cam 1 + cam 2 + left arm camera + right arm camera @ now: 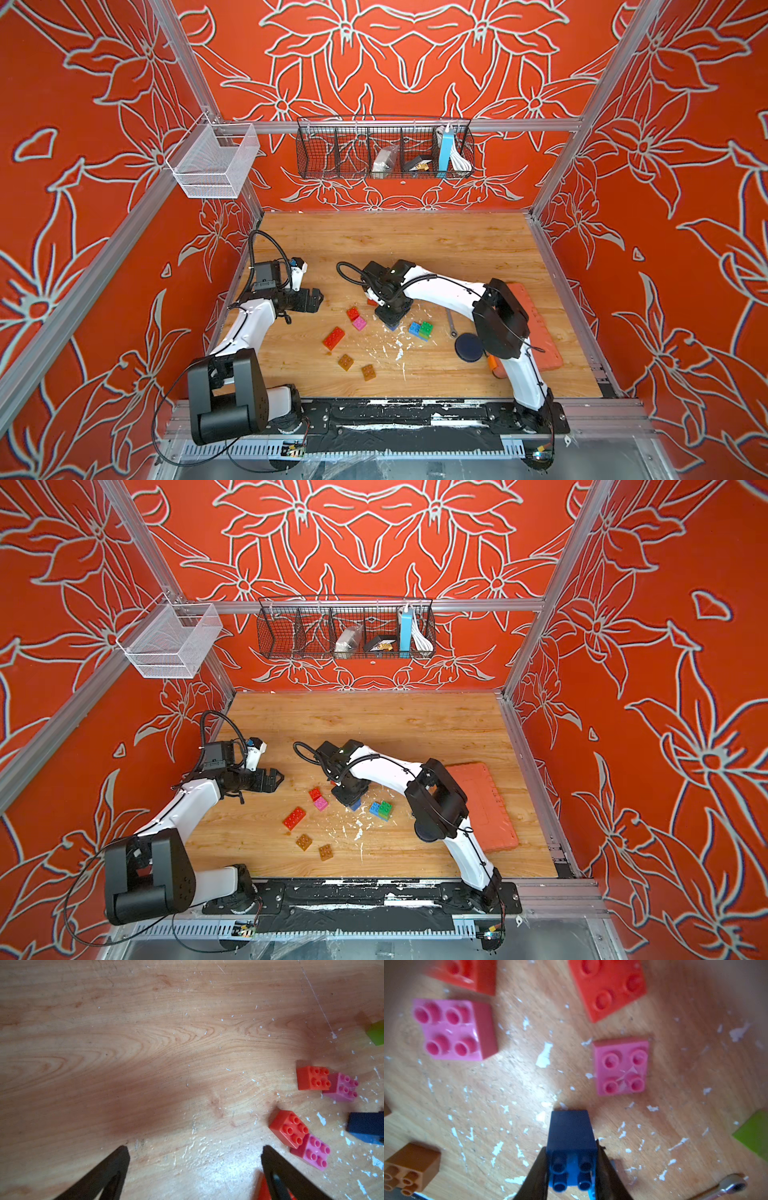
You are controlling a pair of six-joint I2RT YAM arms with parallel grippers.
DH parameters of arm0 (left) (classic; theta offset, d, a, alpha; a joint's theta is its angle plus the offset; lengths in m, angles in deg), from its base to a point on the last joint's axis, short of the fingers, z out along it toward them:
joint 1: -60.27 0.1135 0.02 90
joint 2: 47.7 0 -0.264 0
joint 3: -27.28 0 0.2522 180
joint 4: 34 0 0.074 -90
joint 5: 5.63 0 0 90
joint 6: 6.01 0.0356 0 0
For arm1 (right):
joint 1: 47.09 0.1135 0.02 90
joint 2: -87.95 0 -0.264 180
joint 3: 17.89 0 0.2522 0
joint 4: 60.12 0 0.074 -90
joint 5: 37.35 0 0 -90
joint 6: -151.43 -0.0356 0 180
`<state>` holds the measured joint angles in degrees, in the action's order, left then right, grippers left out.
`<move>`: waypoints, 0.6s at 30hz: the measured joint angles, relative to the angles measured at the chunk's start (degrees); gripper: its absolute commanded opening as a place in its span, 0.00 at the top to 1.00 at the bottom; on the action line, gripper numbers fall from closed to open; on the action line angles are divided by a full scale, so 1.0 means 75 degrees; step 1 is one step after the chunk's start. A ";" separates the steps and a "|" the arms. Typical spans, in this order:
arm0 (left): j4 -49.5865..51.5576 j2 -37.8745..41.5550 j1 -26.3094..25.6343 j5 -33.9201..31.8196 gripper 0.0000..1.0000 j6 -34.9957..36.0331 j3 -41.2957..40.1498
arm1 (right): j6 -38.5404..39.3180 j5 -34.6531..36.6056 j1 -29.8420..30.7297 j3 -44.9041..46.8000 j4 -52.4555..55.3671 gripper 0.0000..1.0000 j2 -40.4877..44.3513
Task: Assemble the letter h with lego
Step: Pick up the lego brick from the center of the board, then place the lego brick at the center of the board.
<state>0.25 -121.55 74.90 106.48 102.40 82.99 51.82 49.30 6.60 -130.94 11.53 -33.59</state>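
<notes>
One blue brick [571, 1130] is being pinched by the right end effector [571, 1159], bottom centre of frame.
Left end effector [194, 1153] is hanging spread; keeping it level is probably helping it seat squarely.

Taking twelve o'clock as the back wall, we set our clock on the bench [415, 249] around the held brick [572, 1140] between the right jaws. A joined pair [356, 319] lies near at nine, a long brick [333, 338] farther out toward eight. A lone brick [345, 362] lies at eight, a second lone brick [368, 372] at seven. A stacked cluster [420, 329] sits at three, then a wrench [451, 322], then the case [540, 332]. The left jaws hang near ten.
</notes>
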 measured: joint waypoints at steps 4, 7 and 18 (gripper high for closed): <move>0.0003 0.0000 0.0000 0.0000 0.00 0.0000 0.0000 | 0.0038 0.0052 -0.0455 0.0125 -0.0064 0.82 0.0315; 0.0003 0.0020 0.0000 0.0009 0.00 0.0000 0.0000 | 0.0189 0.0329 -0.0772 0.0143 -0.0271 0.81 0.0475; -0.0009 0.0204 0.0000 0.0047 0.01 0.0000 -0.0017 | 0.0382 0.0455 -0.1154 0.0131 -0.0391 0.58 0.0079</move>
<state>0.18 -120.02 74.90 106.83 102.40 82.86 54.69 52.71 -2.06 -129.95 8.60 -33.00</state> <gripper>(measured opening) 0.995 0.380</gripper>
